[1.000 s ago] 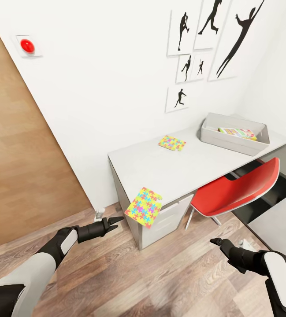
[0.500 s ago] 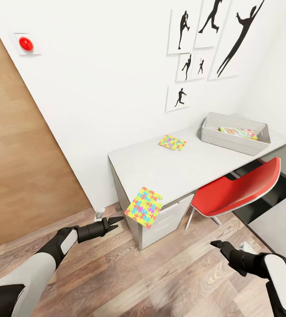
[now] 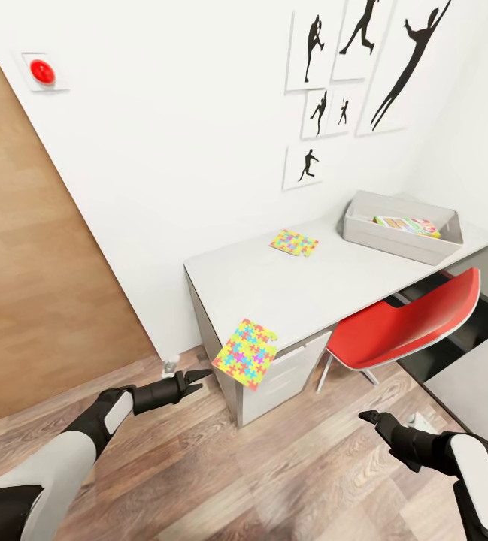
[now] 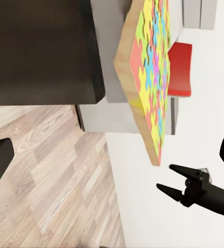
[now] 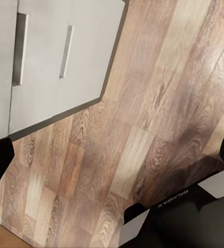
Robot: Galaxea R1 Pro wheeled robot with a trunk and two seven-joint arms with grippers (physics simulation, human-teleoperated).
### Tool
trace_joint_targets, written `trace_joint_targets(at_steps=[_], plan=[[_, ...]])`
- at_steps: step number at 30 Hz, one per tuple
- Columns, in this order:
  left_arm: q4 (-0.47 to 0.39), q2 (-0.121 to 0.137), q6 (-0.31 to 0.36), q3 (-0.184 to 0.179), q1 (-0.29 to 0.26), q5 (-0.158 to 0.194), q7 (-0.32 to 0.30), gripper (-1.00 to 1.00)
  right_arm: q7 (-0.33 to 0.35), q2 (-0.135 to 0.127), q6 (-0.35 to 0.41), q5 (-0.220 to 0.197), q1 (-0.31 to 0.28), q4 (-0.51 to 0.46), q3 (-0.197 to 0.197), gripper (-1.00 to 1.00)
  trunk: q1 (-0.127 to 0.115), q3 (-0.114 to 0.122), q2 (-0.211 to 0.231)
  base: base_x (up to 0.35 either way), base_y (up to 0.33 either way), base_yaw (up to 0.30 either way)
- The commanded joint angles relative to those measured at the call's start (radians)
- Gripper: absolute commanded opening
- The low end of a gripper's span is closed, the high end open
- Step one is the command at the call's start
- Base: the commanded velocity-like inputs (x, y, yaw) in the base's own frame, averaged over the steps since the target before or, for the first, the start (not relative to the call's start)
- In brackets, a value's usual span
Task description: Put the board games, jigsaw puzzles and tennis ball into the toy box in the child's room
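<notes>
- A puzzle (image 3: 247,353) hangs tilted over the near corner of the desk (image 3: 296,289), partly past the edge; the left wrist view shows it (image 4: 150,72) edge-on above the wood floor (image 3: 274,466).
- A second puzzle (image 3: 294,243) lies flat on the desk near the wall.
- The tub (image 3: 401,225) sits at the desk's far end, with a printed game box (image 3: 405,224) inside it.
- The left gripper (image 3: 198,379) hovers above the floor just beside the hanging puzzle, fingers spread, empty.
- The right gripper (image 3: 367,415) hangs low over the floor in front of the drawers (image 5: 39,57), fingers apart, holding nothing.
- A red chair (image 3: 401,323) is tucked under the desk; black silhouette prints (image 3: 364,68) hang on the wall.
</notes>
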Motion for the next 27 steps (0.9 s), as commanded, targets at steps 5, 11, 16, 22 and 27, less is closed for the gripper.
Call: trace_joint_targets(at_steps=[5,11,16,22,27], plan=[[0.0,-0.01,0.022,0.004,-0.001,0.001,-0.002,1.0,-0.01,0.001,0.001,-0.011,-0.001,-0.001,0.0,1.0,0.02,-0.017,-0.036,0.0,0.0,0.0],[0.0,-0.013,0.03,0.005,-0.001,0.001,-0.002,1.0,-0.01,0.001,0.001,-0.01,-0.001,-0.001,0.0,1.0,0.043,-0.036,-0.078,0.0,0.0,0.0],[0.0,-0.012,0.037,0.006,-0.001,0.002,-0.005,1.0,-0.01,0.002,0.0,-0.011,-0.001,-0.001,0.0,1.0,0.062,-0.051,-0.113,0.0,0.0,0.0],[0.0,-0.012,0.039,0.006,-0.001,0.002,-0.056,1.0,-0.01,0.005,-0.001,-0.01,-0.001,0.012,0.0,1.0,0.077,-0.064,-0.141,0.0,0.0,0.0],[0.0,-0.013,0.039,0.004,-0.001,0.001,-0.091,1.0,-0.01,0.005,-0.001,-0.01,-0.001,0.018,0.001,1.0,0.077,-0.064,-0.141,0.0,0.0,0.0]])
